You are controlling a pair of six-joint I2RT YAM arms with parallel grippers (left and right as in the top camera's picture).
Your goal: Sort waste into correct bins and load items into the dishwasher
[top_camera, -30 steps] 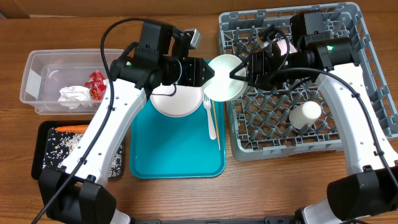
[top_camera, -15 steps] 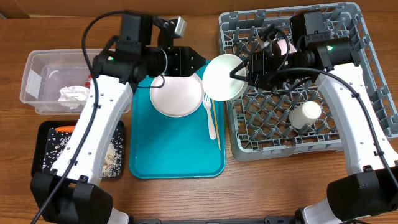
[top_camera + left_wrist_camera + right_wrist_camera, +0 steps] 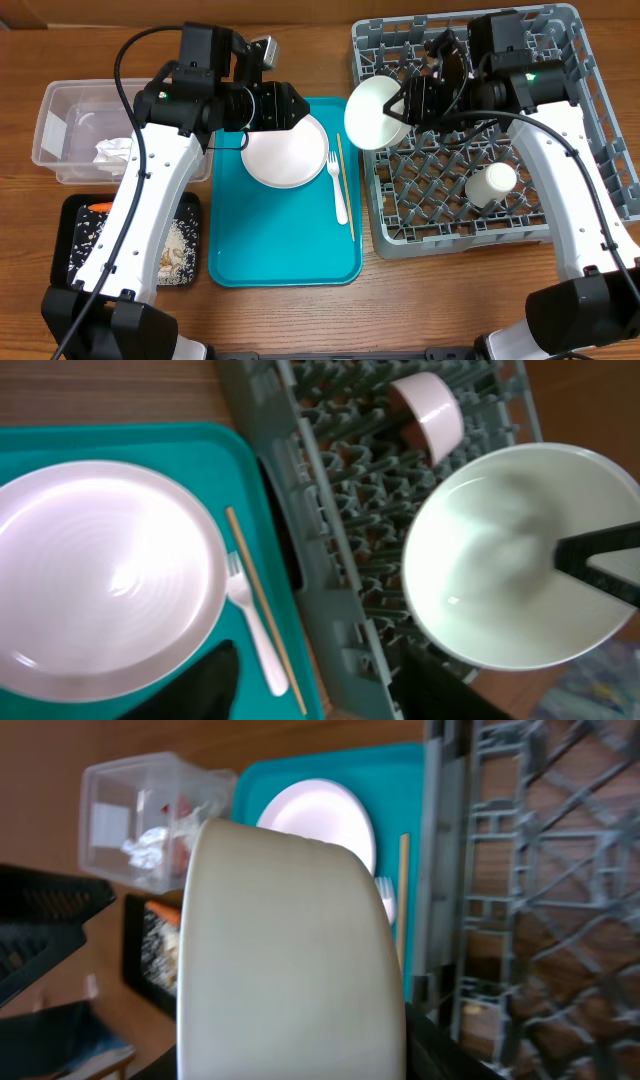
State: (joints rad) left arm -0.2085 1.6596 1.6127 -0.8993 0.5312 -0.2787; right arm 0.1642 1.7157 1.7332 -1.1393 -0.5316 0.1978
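At the rack [image 3: 470, 247] edge, white bowl [image 3: 372, 112] pinched between right fingers [image 3: 598, 550]; left fingers [image 3: 210, 682], seemingly spread, now farther left.

**Setting:** robot test bench, dressed as a dish-clearing station.

**Grounds:**
- Wooden table [image 3: 300, 320], plain wood-grain top.
- Two white-and-black jointed arms with trailing cables, left arm [image 3: 150, 200] and right arm [image 3: 570, 180], both reaching over the table.
- Grey dish rack [image 3: 450, 238], standing loose on the table.
- Teal tray [image 3: 280, 240], clear tub [image 3: 55, 150] and black tray [image 3: 60, 255], side by side.
- Tableware (kitchen goods, few in number): white plate [image 3: 285, 155], white bowl [image 3: 372, 112], white fork [image 3: 338, 190].
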